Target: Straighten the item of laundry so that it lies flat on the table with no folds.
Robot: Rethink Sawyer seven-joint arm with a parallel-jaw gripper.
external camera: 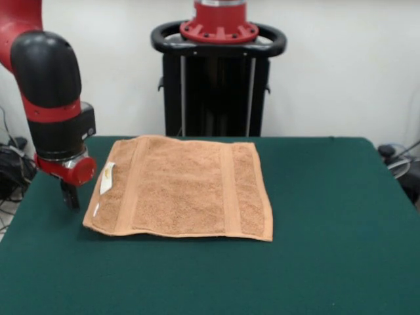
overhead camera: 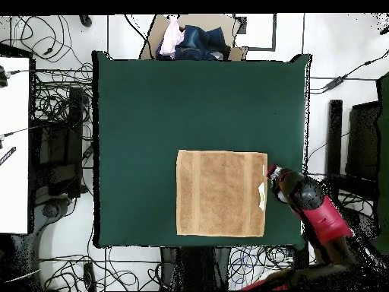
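The item of laundry (external camera: 184, 187) is an orange-tan towel lying spread out on the dark green table (external camera: 328, 230); in the overhead view the towel (overhead camera: 220, 192) looks like a flat rectangle with two woven bands. A small white label (external camera: 107, 178) sits at its left edge. My gripper (external camera: 70, 197) hangs just off that left edge, low over the table, beside the label and apart from the cloth. In the overhead view the gripper (overhead camera: 272, 176) is at the towel's right edge, with the red arm reaching away toward the lower right. Its fingers look close together with nothing between them.
A box of clothes (overhead camera: 194, 38) stands beyond the table's top edge in the overhead view. Cables cover the floor around the table. A white desk (overhead camera: 14, 144) stands at the left.
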